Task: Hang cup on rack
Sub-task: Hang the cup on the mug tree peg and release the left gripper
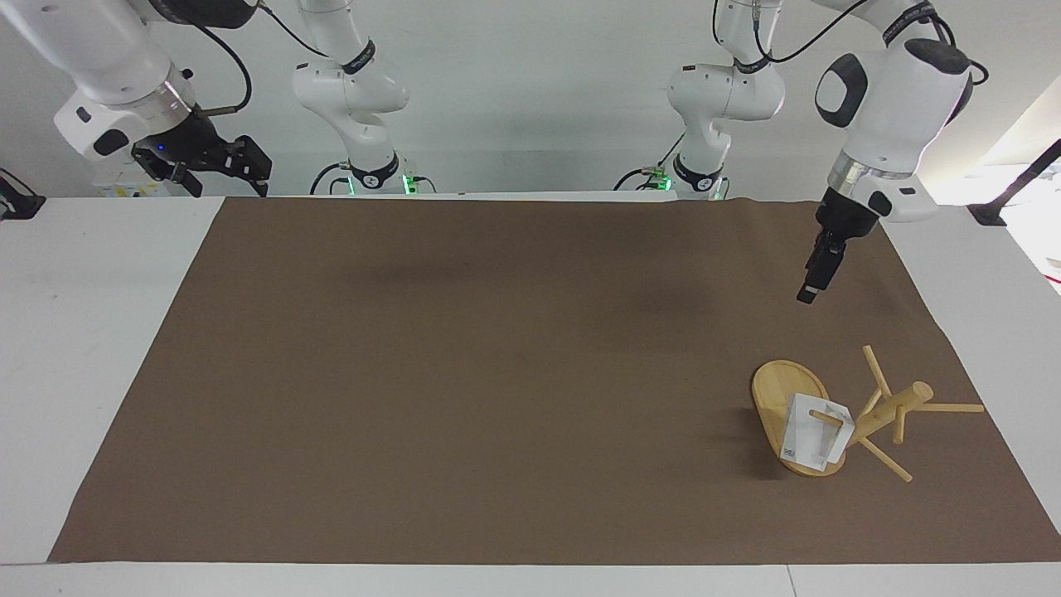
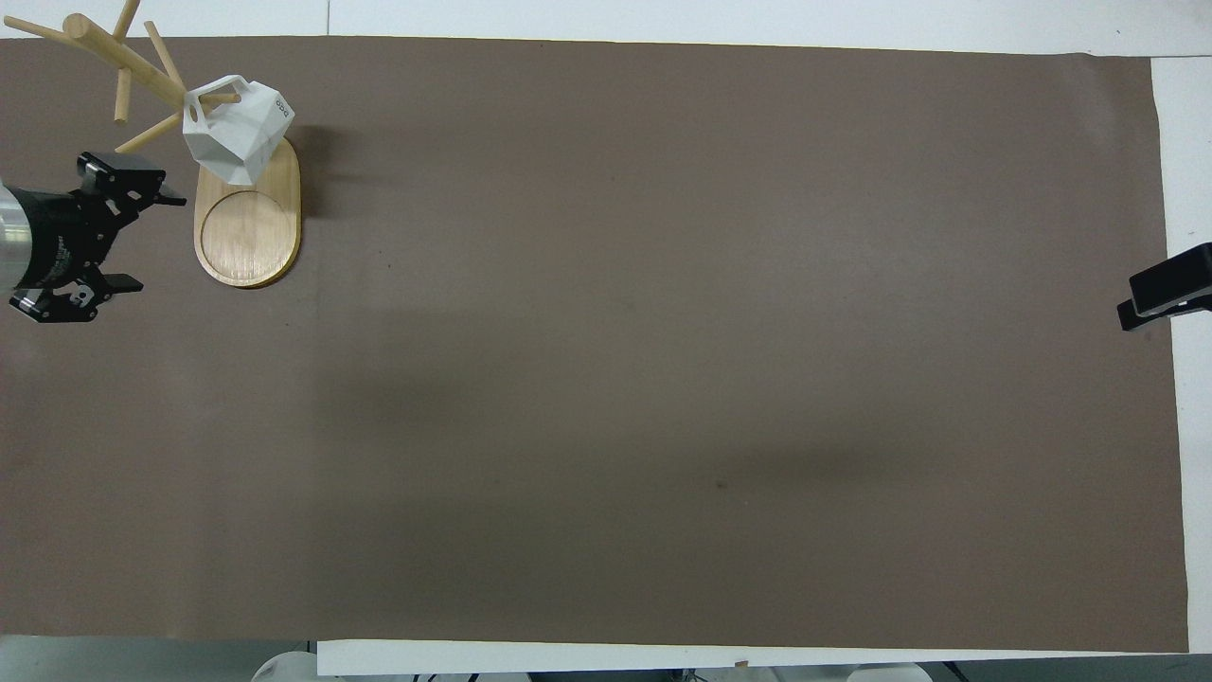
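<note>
The brown mat (image 1: 497,373) is covering the table. The bamboo mug rack (image 1: 870,414) is standing at the left arm's end, the white faceted cup (image 1: 812,442) hanging on a peg. The left gripper (image 1: 811,292), empty and spread open, is hovering over the mat. The right gripper (image 1: 224,162), open, is waiting.

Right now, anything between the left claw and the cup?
Nothing but bare brown mat and the end of the rack's wooden base, seen in the facing view. The left claw hangs over it, clear of the cup hung on the rack.

left arm (image 2: 38,237) cut off, cup (image 1: 811,441) hides rack (image 1: 779,398) post base
</note>
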Action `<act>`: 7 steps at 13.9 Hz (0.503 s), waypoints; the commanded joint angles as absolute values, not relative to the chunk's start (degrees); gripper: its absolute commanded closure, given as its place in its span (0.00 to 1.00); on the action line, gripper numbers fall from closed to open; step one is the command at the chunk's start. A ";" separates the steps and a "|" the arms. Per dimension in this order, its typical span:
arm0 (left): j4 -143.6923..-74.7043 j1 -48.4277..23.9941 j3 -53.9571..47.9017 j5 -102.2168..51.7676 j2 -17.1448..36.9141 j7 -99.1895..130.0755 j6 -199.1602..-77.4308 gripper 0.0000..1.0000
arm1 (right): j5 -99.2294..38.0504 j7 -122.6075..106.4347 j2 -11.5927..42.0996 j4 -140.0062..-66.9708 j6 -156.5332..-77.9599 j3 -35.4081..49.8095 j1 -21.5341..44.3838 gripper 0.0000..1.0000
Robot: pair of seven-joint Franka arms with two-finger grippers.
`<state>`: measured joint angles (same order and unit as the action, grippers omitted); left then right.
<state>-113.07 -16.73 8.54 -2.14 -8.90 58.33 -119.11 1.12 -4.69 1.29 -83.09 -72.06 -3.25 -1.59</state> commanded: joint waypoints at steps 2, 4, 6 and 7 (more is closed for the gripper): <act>-104.00 -15.56 7.82 0.70 -5.46 47.79 -109.79 0.00 | 0.79 -4.66 0.35 -84.55 -72.33 -2.99 -2.11 0.01; -101.00 -15.47 8.17 0.70 -4.40 33.12 -105.50 0.00 | 0.79 -4.75 0.35 -84.55 -72.33 -2.99 -2.02 0.01; -99.15 -13.72 8.26 0.44 -4.22 17.82 -101.62 0.00 | 0.79 -4.66 0.35 -84.55 -72.33 -2.99 -2.02 0.01; -96.62 -13.45 8.26 0.61 -3.44 13.58 -99.43 0.00 | 0.79 -4.66 0.35 -84.55 -72.33 -2.99 -2.02 0.01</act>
<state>-101.63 -15.22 8.64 -0.17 -5.46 23.36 -104.20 1.12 -4.69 1.29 -83.28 -72.06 -3.26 -1.62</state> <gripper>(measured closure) 0.000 0.004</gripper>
